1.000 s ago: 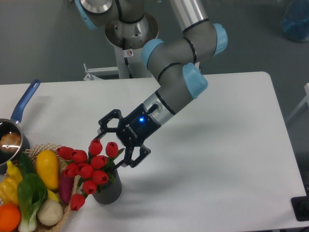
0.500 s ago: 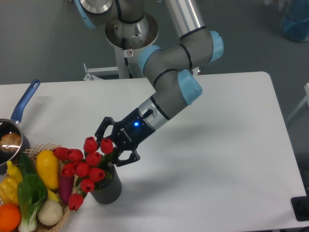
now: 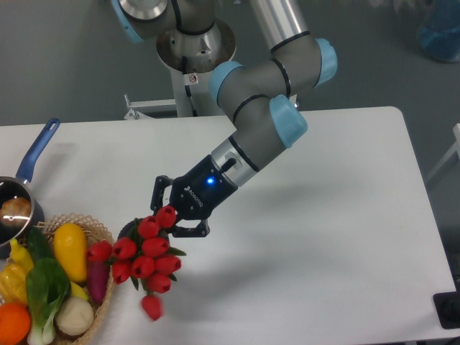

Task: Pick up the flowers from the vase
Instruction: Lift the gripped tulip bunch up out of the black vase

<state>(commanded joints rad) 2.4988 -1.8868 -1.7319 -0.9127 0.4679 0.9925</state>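
My gripper (image 3: 171,215) is shut on the flowers (image 3: 147,257), a bunch of red tulip buds with green leaves. The bunch is off the table in front of the basket, with the buds spreading down and to the left and one blurred bud (image 3: 151,307) lowest. The dark grey vase no longer stands under the bunch. A dark rounded shape (image 3: 129,229) shows just left of the gripper, against the basket's edge. It may be the vase, mostly hidden by the flowers; I cannot tell whether it is upright.
A wicker basket (image 3: 102,305) with yellow, purple, orange and green vegetables sits at the front left. A blue-handled saucepan (image 3: 29,169) is at the left edge. The arm's base (image 3: 194,50) stands behind the table.
The gripper closed around the bunch and shifted it slightly. The vase is gone from where it stood.
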